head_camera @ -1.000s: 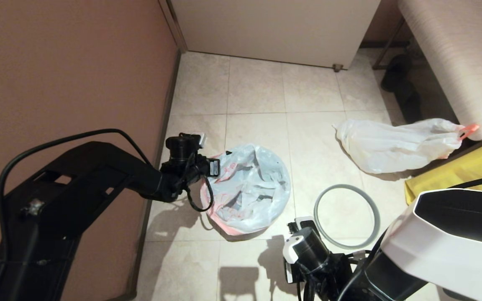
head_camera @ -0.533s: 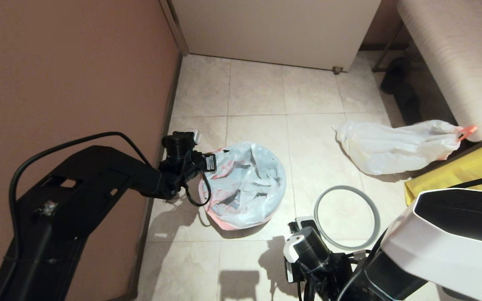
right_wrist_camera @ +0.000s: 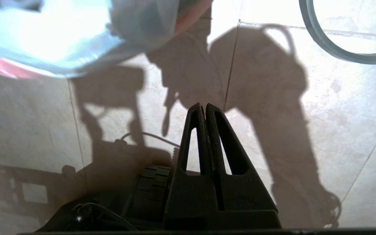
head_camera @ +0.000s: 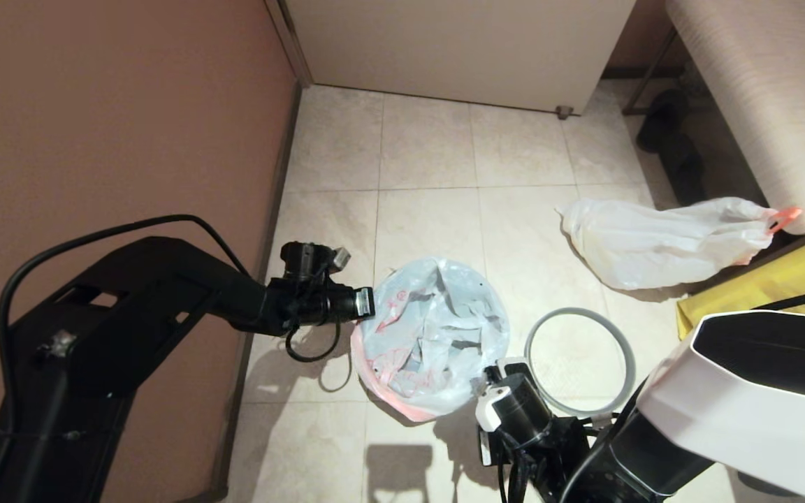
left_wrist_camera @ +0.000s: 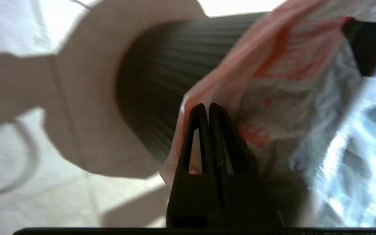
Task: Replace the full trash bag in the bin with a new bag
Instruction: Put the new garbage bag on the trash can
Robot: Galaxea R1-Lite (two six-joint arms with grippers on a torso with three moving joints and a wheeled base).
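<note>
Left gripper [left_wrist_camera: 206, 107]: jaws pressed together at the orange-edged rim of the new bag [head_camera: 437, 328]; the wrist view shows the fingertips meeting against the film, so it appears to pinch the bag's edge. In the head view this gripper [head_camera: 367, 304] sits at the left side of the bag, centre of frame.

The new bag, with orange-red print, is draped over the bin [left_wrist_camera: 152, 98], whose dark ribbed wall shows in the left wrist view beneath the plastic. In the head view the bin is hidden by the bag.

Right gripper [right_wrist_camera: 205, 106]: jaws closed, nothing between them, above bare floor tile [right_wrist_camera: 338, 114] at lower centre of the head view.

The grey hoop [head_camera: 579, 362] lies flat on the floor, just right of the bag, not fitted.

The full trash bag [head_camera: 661, 241] lies on its side at right of frame, orange tab [head_camera: 782, 219] toward the right edge, touching a yellow bag [head_camera: 773, 286].
</note>
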